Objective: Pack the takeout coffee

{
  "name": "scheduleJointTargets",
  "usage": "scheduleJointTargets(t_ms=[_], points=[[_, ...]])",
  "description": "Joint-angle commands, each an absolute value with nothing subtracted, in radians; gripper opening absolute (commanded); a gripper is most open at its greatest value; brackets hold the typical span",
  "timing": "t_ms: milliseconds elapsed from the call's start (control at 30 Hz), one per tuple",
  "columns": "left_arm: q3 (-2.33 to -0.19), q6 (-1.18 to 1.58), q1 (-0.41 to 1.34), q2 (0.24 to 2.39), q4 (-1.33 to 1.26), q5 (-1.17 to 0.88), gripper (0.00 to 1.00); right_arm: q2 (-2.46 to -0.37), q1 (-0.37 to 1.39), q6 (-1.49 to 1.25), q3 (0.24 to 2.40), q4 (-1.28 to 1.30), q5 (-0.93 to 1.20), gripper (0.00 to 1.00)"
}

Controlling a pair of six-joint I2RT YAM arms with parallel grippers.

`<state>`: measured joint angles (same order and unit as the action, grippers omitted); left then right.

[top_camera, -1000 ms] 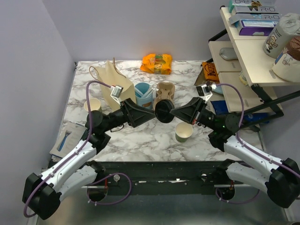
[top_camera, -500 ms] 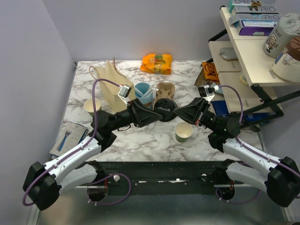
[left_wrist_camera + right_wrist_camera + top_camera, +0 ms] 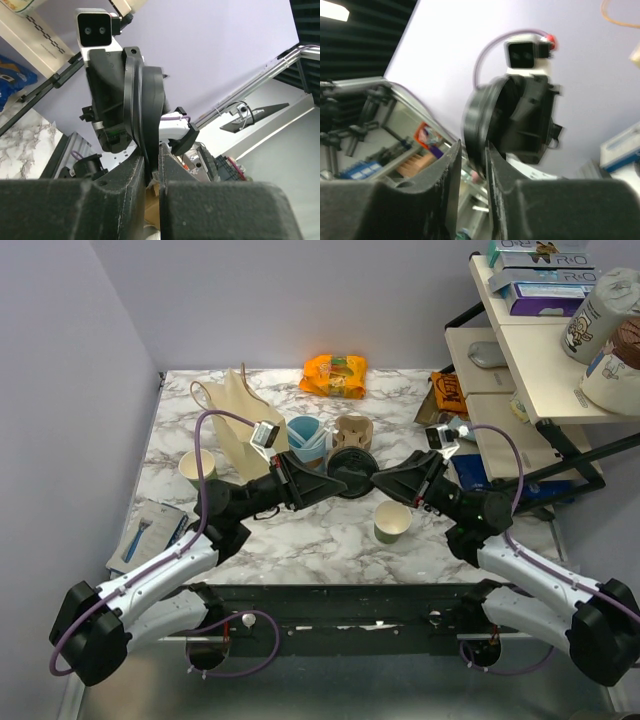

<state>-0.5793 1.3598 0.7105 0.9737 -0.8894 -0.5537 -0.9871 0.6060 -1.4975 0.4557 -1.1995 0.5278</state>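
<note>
- While the tan paper bag (image 3: 235, 415) is standing at the far left of the marble table (image 3: 300, 540), the takeout coffee's black lid (image 3: 353, 483) is hanging well apart from it.
- The left gripper (image 3: 338, 480) is clamping the lid's rim from the left.
- The right gripper (image 3: 372, 480) is flanking the opposite rim; with the blur, I cannot tell whether it is pinching or loose.
- The light-blue cup (image 3: 305, 440) is standing just behind.
- The lid is hovering on edge over the table's middle.
</note>
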Motion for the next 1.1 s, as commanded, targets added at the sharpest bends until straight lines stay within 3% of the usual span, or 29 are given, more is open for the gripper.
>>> scheduleJointTargets(t_ms=[0, 100, 233, 267, 300, 433, 633, 867, 1067], points=[[-0.561, 1.382, 0.726, 0.939, -0.997, -0.523, 0.0, -0.939, 0.609, -1.274, 0.459, -0.909, 0.523, 0.54], [-0.548, 1.378, 0.726, 0.914, -0.95, -0.509, 0.0, -0.862, 0.609, -1.131, 0.486, -0.743, 0.456, 0.67], [-0.529, 1.345, 0.726, 0.884, -0.873, -0.523, 0.0, -0.729, 0.609, -0.938, 0.523, -0.45, 0.327, 0.77], [-0.526, 1.335, 0.726, 0.879, -0.855, -0.529, 0.0, -0.704, 0.609, -0.842, 0.537, -0.408, 0.31, 0.99], [-0.522, 1.321, 0.726, 0.871, -0.835, -0.525, 0.0, -0.674, 0.609, -0.806, 0.546, -0.355, 0.273, 1.0], [-0.486, 1.313, 0.726, 0.87, -0.833, -0.525, 0.0, -0.598, 0.609, -0.672, 0.597, -0.126, 0.273, 1.0], [-0.48, 1.312, 0.738, 0.942, -0.882, -0.535, 0.0, -0.675, 0.609, -0.663, 0.638, -0.101, 0.451, 1.0], [-0.503, 1.278, 0.781, 1.04, -0.87, -0.506, 0.0, -0.742, 0.609, -0.643, 0.653, -0.086, 0.446, 0.99], [-0.528, 1.224, 0.805, 1.051, -0.764, -0.479, 0.0, -0.715, 0.609, -0.631, 0.66, -0.026, 0.419, 0.78]])
